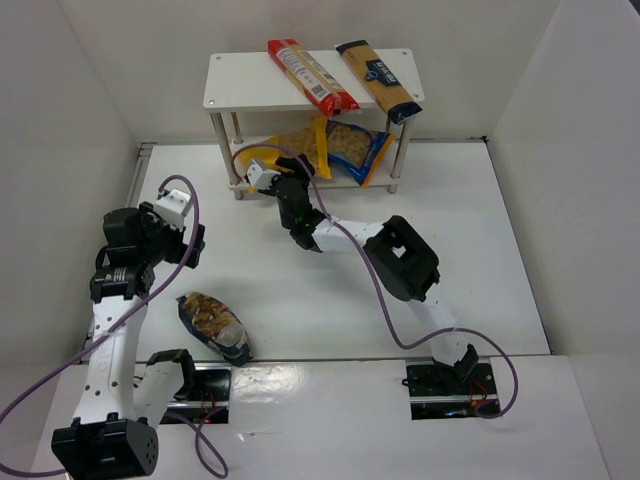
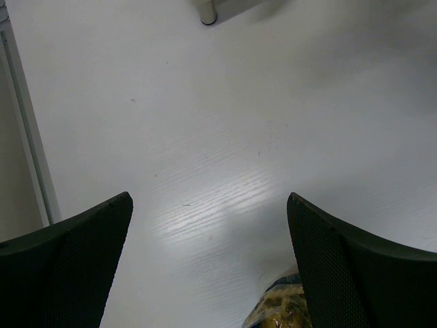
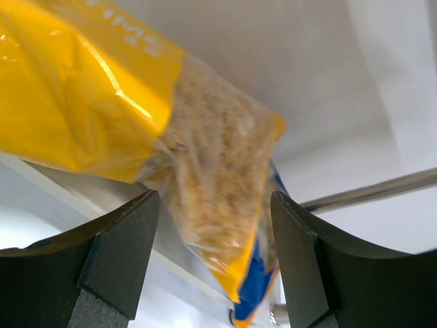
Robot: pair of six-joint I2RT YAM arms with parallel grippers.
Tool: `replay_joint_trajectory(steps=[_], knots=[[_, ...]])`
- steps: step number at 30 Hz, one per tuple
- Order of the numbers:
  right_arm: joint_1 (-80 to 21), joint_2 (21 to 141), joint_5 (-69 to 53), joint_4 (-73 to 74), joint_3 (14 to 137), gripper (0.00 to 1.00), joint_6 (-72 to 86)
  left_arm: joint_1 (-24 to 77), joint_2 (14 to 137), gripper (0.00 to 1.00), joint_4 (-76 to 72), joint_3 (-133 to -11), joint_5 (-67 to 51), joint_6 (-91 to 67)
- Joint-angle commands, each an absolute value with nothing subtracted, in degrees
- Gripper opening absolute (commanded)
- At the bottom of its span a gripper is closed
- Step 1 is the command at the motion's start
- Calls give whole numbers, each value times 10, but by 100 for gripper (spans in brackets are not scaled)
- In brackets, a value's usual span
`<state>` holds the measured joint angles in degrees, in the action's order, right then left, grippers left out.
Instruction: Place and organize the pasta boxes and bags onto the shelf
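The white two-tier shelf stands at the back. A long red pack and a long yellow-navy pack lie on its top board. A yellow bag with a clear window and a blue-yellow bag lie on the lower board. My right gripper is open at the front of the lower tier. In the right wrist view the gripper has its jaws either side of the yellow bag's tip, apart from it. A dark clear bag of brownish pasta lies on the table. My left gripper is open above the table beyond it; the bag's end shows by the right finger.
White walls close in the table on the left, back and right. A shelf post's foot shows at the top of the left wrist view. A metal shelf post and the blue-yellow bag lie behind the yellow bag. Purple cables trail from both arms.
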<state>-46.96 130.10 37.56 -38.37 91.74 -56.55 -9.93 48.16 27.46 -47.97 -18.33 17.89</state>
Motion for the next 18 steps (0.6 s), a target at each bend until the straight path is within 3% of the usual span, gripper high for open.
replay_joint_trajectory(steps=[1,6,13,17,18], knots=[[-476,1234,388,-378,894,74,-540,-103,470,99,269,-482,-198,185],[-492,1165,377,-279,849,75,-476,-103,465,99,269,-482,-198,185],[-520,1000,260,-3,791,76,-324,-103,465,99,269,-482,-198,179],[-515,913,196,65,717,76,-286,-103,465,99,264,-482,-198,171],[-510,886,196,65,701,81,-278,-103,465,99,264,-482,-198,166]])
